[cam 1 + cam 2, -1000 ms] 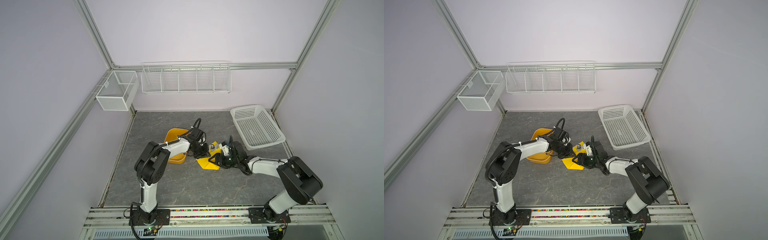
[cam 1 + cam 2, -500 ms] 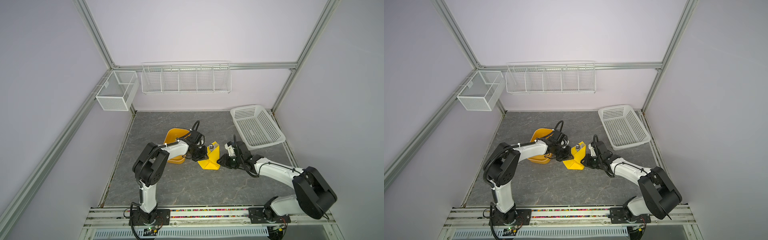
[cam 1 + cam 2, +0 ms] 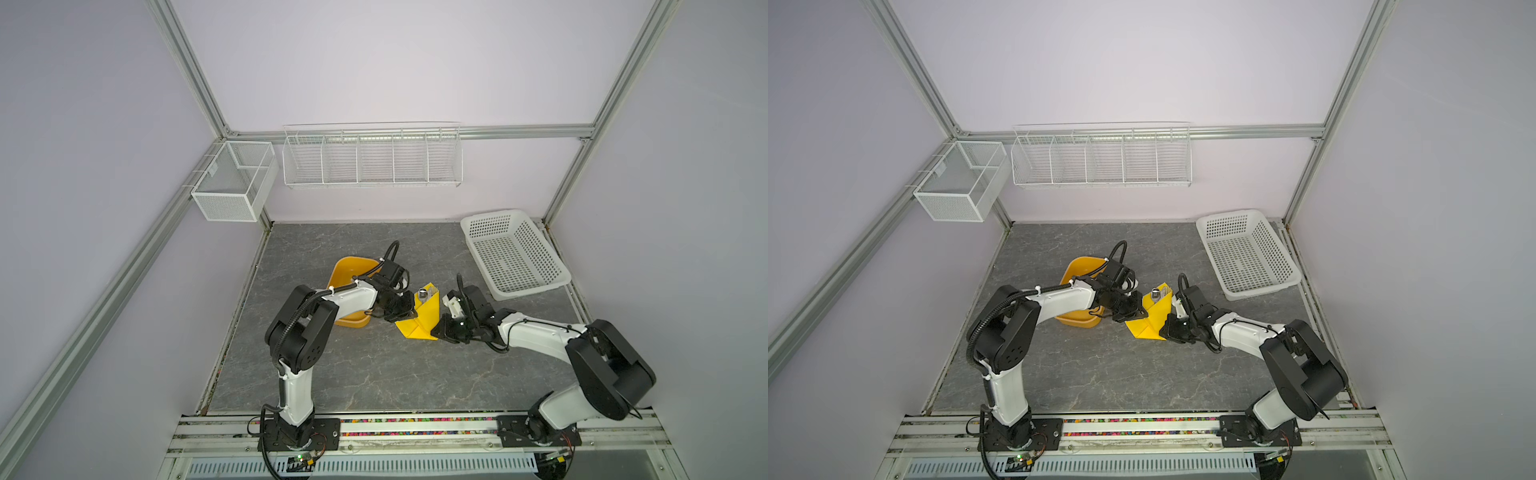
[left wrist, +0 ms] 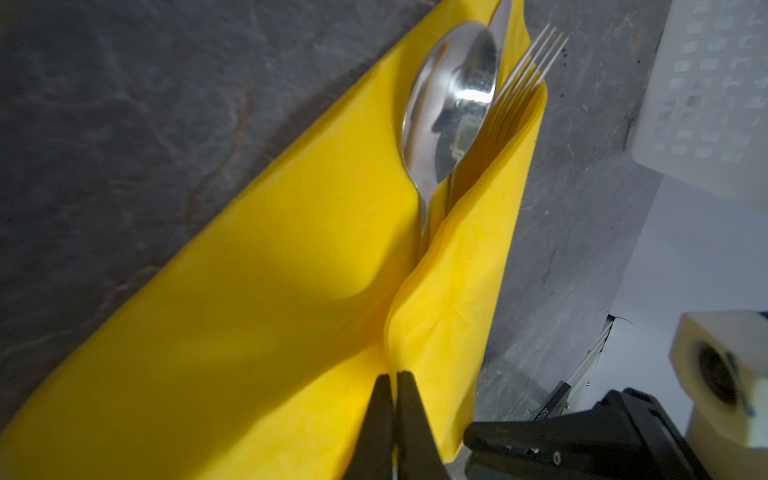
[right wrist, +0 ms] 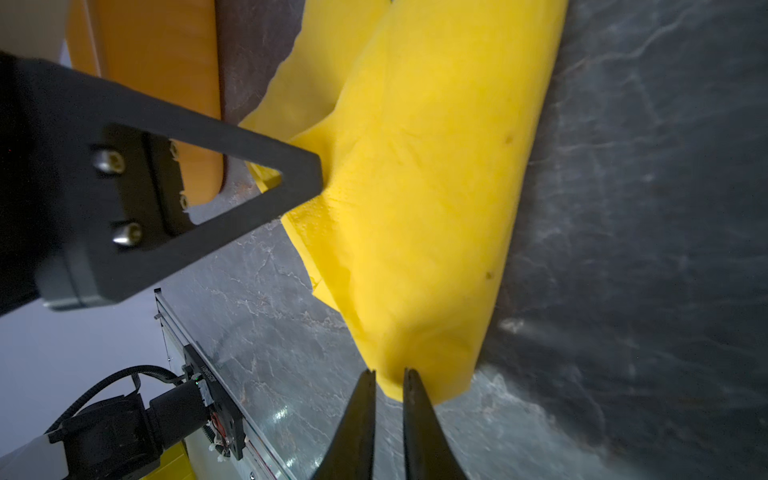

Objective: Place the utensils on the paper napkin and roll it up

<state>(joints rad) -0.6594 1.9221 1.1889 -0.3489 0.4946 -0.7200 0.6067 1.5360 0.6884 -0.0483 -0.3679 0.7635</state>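
Grey tabletop (image 3: 374, 374): 1 napkin (image 4: 291, 311) folded over 1 visible spoon (image 4: 449, 104), 1 fork (image 4: 519, 83).

The yellow tub (image 3: 353, 268) is blocking the way just left of the paper napkin (image 3: 424, 318), and the white basket (image 3: 515, 257) is filling the far right corner. The near desk (image 3: 374, 374) is lying free.

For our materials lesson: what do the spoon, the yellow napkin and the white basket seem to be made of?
Spoon: polished metal, probably steel; it mirrors its surroundings.
Paper napkin: thin matte paper by its look; it holds soft folds and creases.
White basket: likely moulded plastic; uniform perforated walls, slightly glossy.
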